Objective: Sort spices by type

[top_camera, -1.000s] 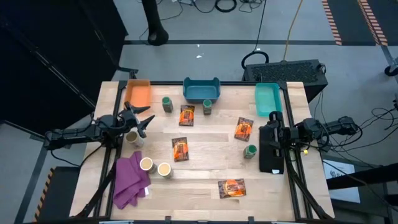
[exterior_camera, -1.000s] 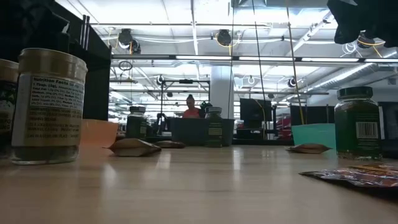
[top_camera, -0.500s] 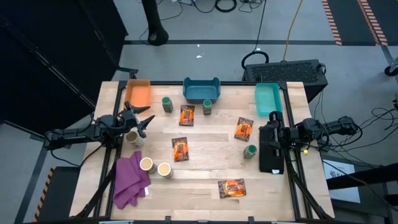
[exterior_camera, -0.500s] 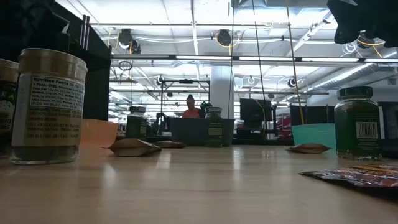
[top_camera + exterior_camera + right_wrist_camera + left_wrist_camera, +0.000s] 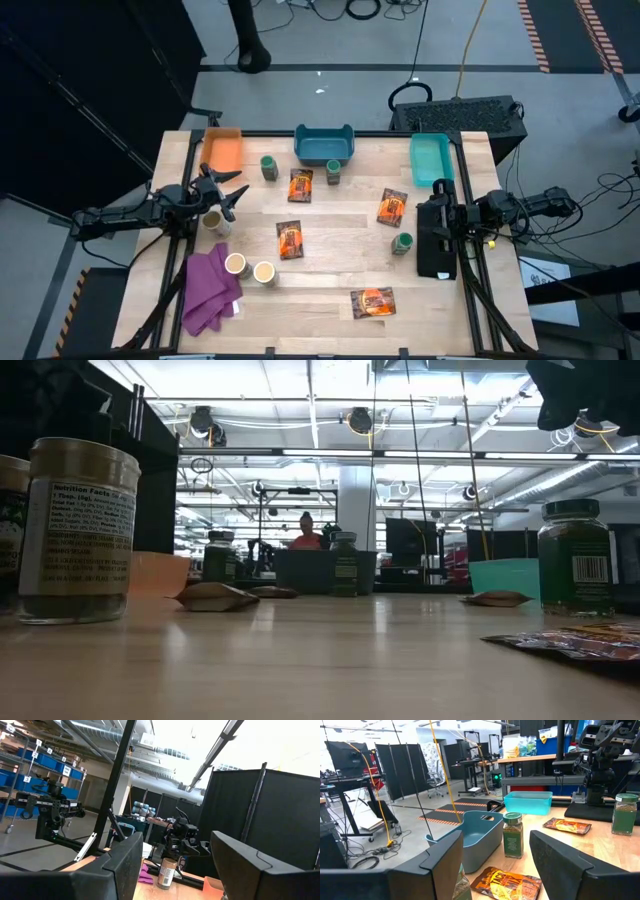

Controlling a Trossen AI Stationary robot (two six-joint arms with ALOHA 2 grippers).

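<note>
Four flat orange-and-dark packets lie on the table [image 5: 300, 185] [image 5: 392, 207] [image 5: 289, 239] [image 5: 373, 302]. Three dark-green jars stand upright [image 5: 268, 167] [image 5: 333, 172] [image 5: 402, 243]. Three tan jars with cream tops stand at the left [image 5: 213, 220] [image 5: 236, 264] [image 5: 264, 272]. My left gripper [image 5: 238, 190] is open and empty above the table's left side, just beyond the nearest tan jar; in its wrist view [image 5: 495, 851] it faces a green jar [image 5: 512, 834] and a packet [image 5: 505, 882]. My right gripper [image 5: 425, 225] is open and empty at the table's right edge, also shown in its wrist view [image 5: 175, 855].
An orange bin [image 5: 222, 150], a blue bin [image 5: 324, 145] and a teal bin [image 5: 431, 158] stand along the far edge. A purple cloth [image 5: 210, 290] lies at the near left. A person [image 5: 306, 532] shows far off in the room behind.
</note>
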